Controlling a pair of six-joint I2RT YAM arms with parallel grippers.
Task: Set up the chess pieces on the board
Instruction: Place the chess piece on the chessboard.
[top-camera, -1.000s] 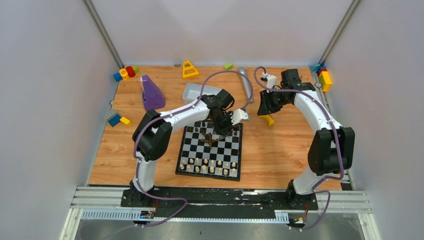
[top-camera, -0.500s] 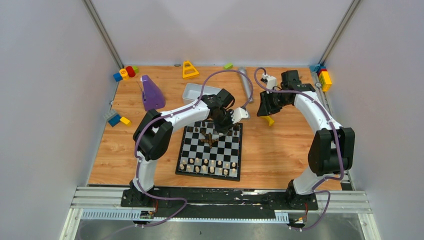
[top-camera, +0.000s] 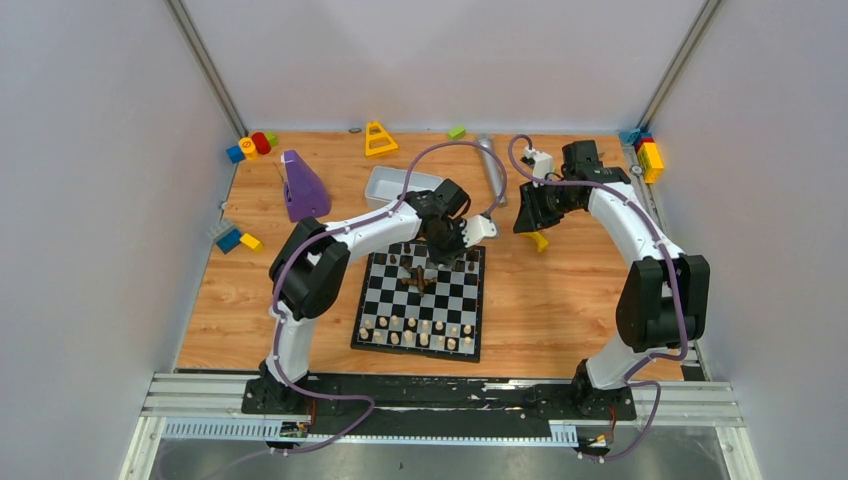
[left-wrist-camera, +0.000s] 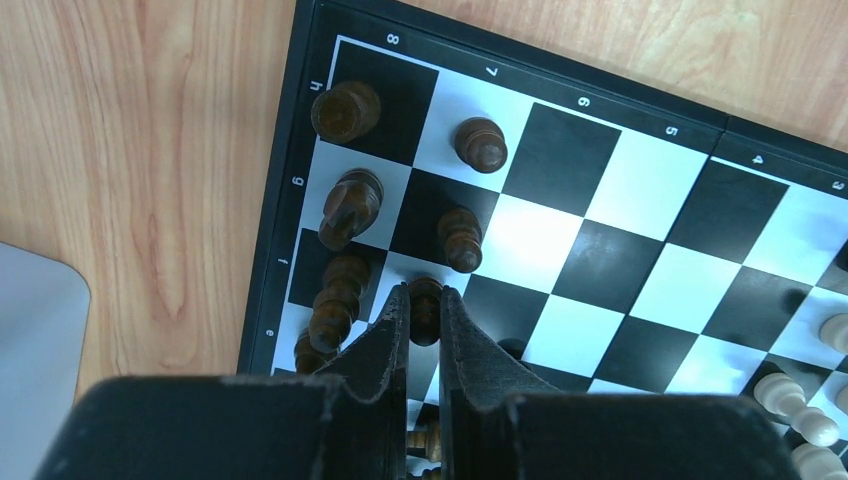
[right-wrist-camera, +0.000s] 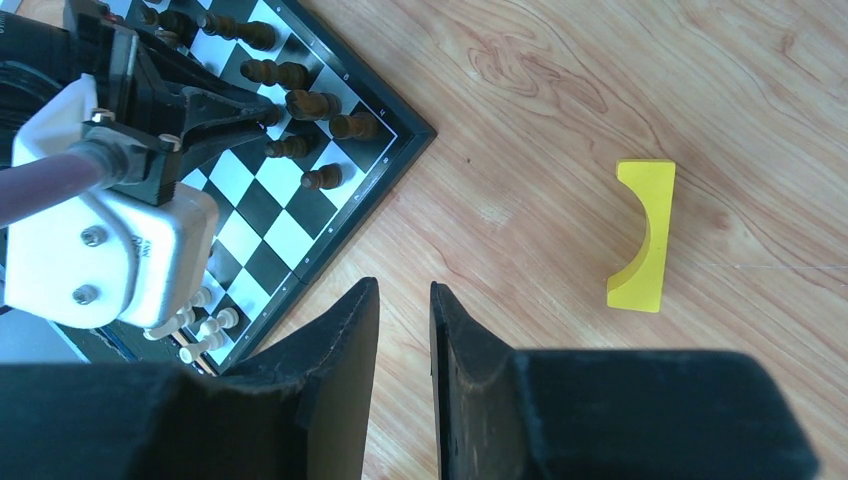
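While the left gripper (left-wrist-camera: 424, 300) hung over the far part of the board (left-wrist-camera: 640, 230), its fingers were pinching a dark piece (left-wrist-camera: 425, 312) above a white square. Whether that piece touched the square could not be told. Seen from the left wrist, more dark pieces (left-wrist-camera: 345, 110) stood from 9 to 12 o'clock of it, along the board's edge files.

In the top view, the board lay mid-table between the two arms, and the left gripper (top-camera: 440, 255) sat near its 12 o'clock edge. Pale pieces (top-camera: 418, 335) lined the 6 o'clock edge. A tray (top-camera: 385, 185) rested on the table (top-camera: 560, 310) at the board's 11 o'clock.

At the board's 2 o'clock, the right gripper (top-camera: 525, 222) was over bare wood. Its wrist view showed the fingers (right-wrist-camera: 350, 330) parted by a narrow slit, with nothing between them. From the right gripper (right-wrist-camera: 405, 290), a yellow block (right-wrist-camera: 645, 235) lay apart at 3 o'clock, and the board's corner showed toward 11 o'clock.
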